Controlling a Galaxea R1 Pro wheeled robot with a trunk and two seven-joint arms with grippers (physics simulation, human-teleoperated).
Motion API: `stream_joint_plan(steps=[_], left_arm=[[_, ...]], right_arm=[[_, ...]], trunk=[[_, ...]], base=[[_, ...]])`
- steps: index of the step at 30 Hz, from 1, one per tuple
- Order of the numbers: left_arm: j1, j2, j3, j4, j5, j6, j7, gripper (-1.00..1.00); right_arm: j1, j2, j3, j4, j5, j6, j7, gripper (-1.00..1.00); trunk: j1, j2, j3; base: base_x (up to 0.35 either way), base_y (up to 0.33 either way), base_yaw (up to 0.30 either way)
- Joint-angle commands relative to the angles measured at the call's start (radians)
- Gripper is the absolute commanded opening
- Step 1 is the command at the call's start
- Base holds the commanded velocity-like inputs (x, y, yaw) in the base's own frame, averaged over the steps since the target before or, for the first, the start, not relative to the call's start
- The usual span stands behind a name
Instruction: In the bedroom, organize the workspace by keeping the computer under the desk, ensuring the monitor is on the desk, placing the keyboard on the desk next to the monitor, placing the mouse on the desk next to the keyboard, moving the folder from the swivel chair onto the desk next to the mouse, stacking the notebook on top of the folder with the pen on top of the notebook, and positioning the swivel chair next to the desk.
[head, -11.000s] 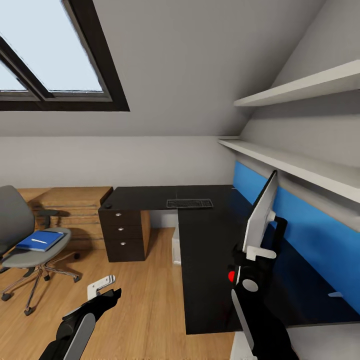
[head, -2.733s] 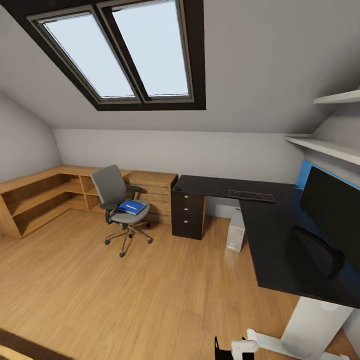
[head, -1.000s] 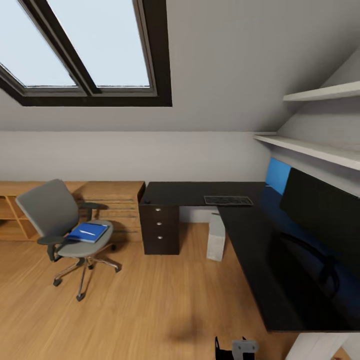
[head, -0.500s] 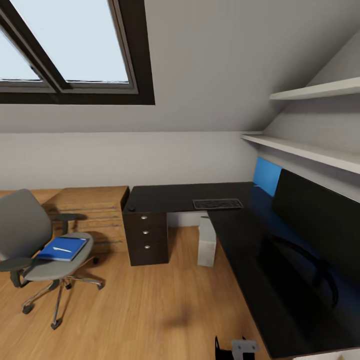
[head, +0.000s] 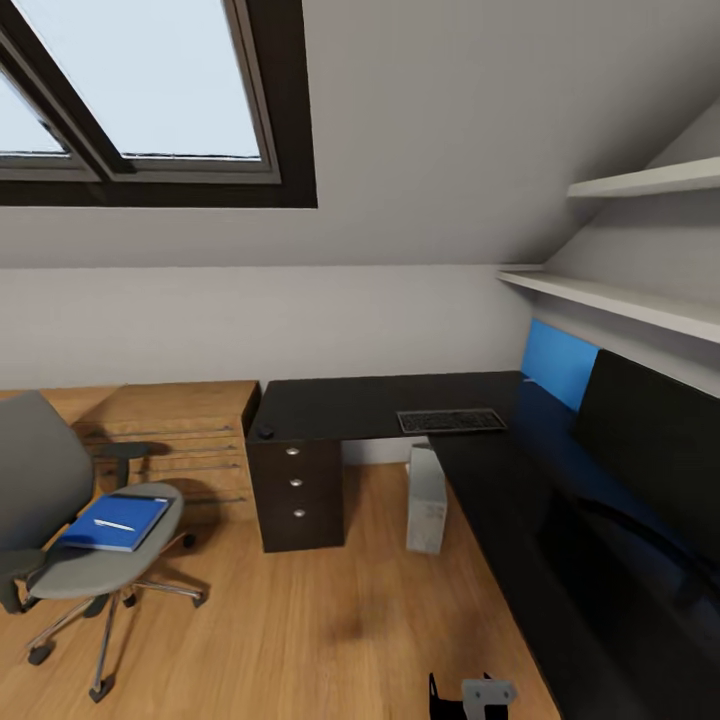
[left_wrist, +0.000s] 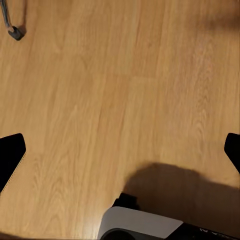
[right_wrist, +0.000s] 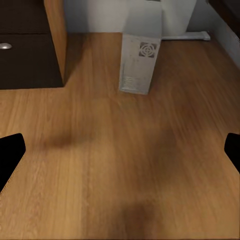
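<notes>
While the camera has swung a bit left since half a second ago, nothing in the room itself has shifted.

One swivel chair (head: 60, 510) sits lower left with one blue folder (head: 112, 522) and one pen (head: 113, 524) on the seat. One desk (head: 520, 480) fills the right, carrying one keyboard (head: 451, 421), one mouse (head: 265, 432) and one monitor (head: 655, 455) at far right. One computer (head: 427, 499) stands underneath, by three drawer knobs (head: 295, 482). Both left gripper (left_wrist: 120, 150) and right gripper (right_wrist: 120, 150) are spread wide over bare floor (head: 320, 620), holding nothing.
</notes>
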Motion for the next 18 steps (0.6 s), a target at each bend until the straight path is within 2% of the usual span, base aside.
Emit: stream_joint_plan(steps=[1,15,18], left_arm=[[-0.001,0.000,-0.009,0.000,0.009,-0.005,0.005,1.00],[-0.001,0.000,-0.009,0.000,0.008,-0.005,0.005,1.00],[-0.001,0.000,-0.009,0.001,0.008,-0.039,0.006,1.00]], right_arm=[[-0.001,0.000,0.005,0.001,0.008,0.000,-0.010,1.00],[0.000,0.000,0.007,0.001,0.008,0.003,-0.010,1.00],[-0.001,0.000,0.006,0.001,0.007,0.008,-0.010,1.00]], trunk=[[0.001,-0.002,-0.002],[0.001,-0.002,-0.002],[0.001,-0.002,-0.002]], base=[[0.321,0.137,0.000],[0.321,0.123,0.000],[0.321,0.122,0.000]])
